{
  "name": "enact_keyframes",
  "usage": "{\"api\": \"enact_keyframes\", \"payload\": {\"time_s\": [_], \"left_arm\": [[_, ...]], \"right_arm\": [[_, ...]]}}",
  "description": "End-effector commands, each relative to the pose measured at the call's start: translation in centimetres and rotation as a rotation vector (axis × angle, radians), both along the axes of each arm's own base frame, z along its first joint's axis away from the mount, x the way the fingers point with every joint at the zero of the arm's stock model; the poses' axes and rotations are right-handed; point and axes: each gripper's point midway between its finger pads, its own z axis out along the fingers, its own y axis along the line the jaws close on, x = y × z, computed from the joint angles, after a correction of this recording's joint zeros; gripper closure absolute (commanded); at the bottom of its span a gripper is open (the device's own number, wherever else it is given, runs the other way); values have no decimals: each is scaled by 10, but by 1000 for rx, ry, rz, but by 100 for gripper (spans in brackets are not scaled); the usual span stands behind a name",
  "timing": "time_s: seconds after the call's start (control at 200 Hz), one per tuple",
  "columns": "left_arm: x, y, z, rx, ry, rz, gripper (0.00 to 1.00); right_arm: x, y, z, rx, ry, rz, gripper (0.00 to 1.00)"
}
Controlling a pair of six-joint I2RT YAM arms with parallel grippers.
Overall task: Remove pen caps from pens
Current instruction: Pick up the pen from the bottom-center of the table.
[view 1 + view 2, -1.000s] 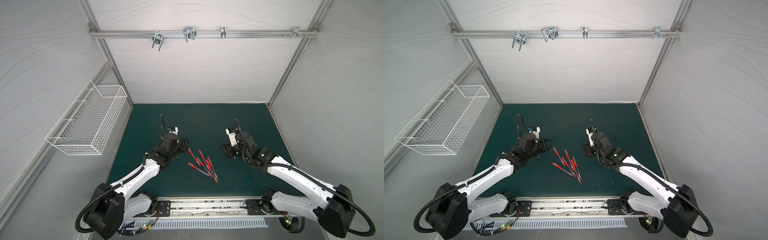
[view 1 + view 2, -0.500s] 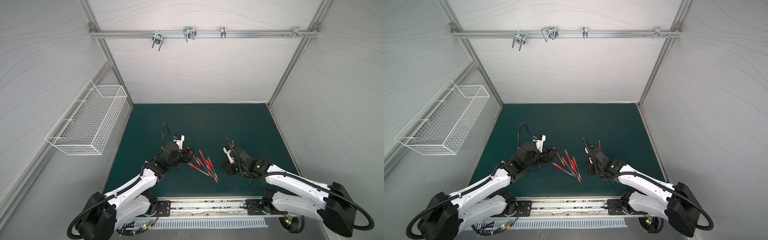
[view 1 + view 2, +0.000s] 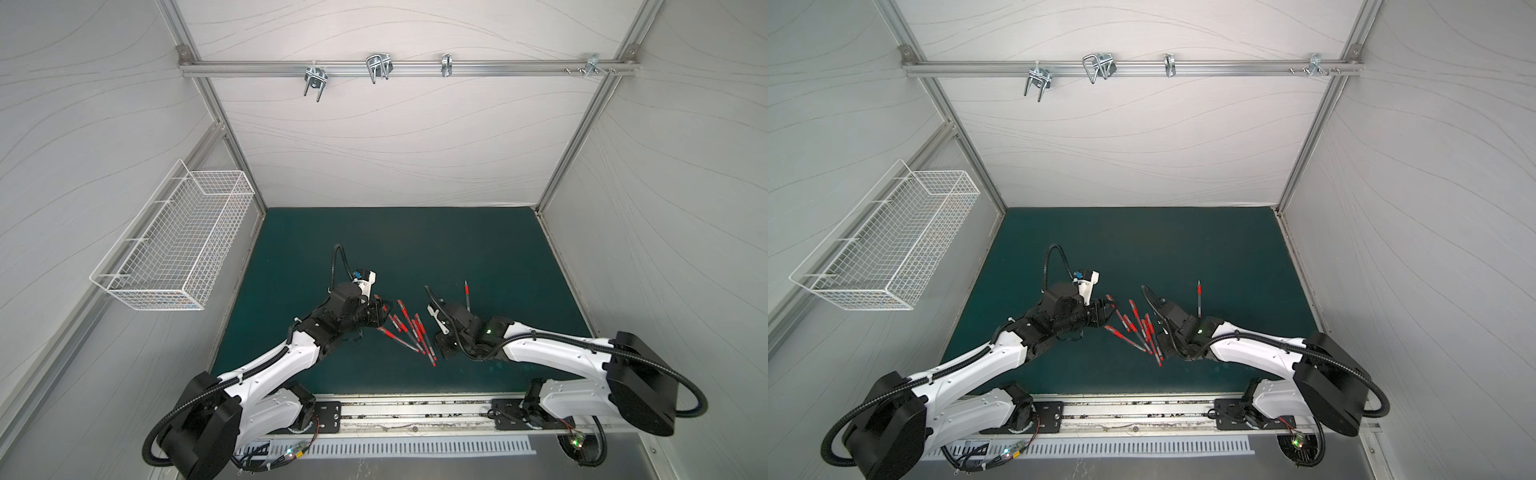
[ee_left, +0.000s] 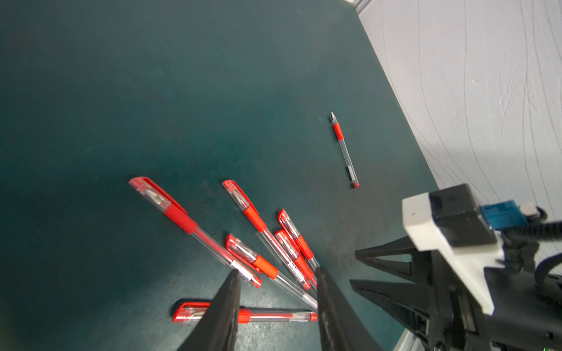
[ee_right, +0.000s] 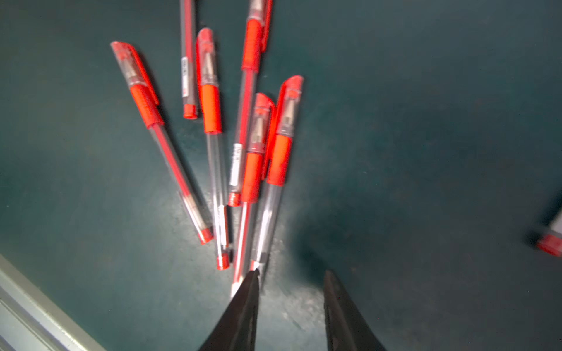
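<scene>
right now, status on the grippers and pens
Left gripper open over the pens. Right gripper open beside them. Six capped; one uncapped pen apart. Nothing in the way.

- The pens (image 4: 209,240) have glossy clear plastic barrels with ribbed, matt red grips.
- The pen caps (image 4: 152,194) are shiny plastic, clear with red clips.
- The mat (image 3: 415,241) is dark green, matt (faintly scuffed).
- The wire basket (image 3: 178,245) is white coated metal.

Even, diffuse light fills the white enclosure in both top views, whose edges bow with wide-angle distortion, while the wrist views show motion blur, glare on the pens (image 5: 264,170) and soft shadows on the green mat (image 4: 121,91).
</scene>
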Motion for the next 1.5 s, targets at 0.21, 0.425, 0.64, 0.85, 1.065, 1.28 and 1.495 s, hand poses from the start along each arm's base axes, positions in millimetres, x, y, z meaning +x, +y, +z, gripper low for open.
{"api": "enact_keyframes", "payload": {"time_s": [0.21, 0.425, 0.64, 0.85, 1.065, 1.28, 1.495], "left_arm": [[6, -15, 7, -9, 24, -48, 59], [6, -13, 9, -9, 14, -40, 59], [5, -12, 12, -11, 4, -38, 60], [5, -14, 12, -18, 8, -44, 60], [5, -13, 11, -13, 0, -45, 60], [7, -15, 10, -11, 9, -51, 60], [8, -10, 16, -10, -20, -24, 59]], "right_arm": [[6, 18, -6, -49, -15, 11, 68], [9, 21, -13, -78, -7, 13, 71], [9, 20, -21, -109, 13, 7, 74], [10, 14, -28, -145, 16, -11, 81], [10, 13, -36, -172, 35, -16, 82], [15, 10, -35, -196, 24, -20, 95], [21, 4, -22, -155, 3, -41, 100]]}}
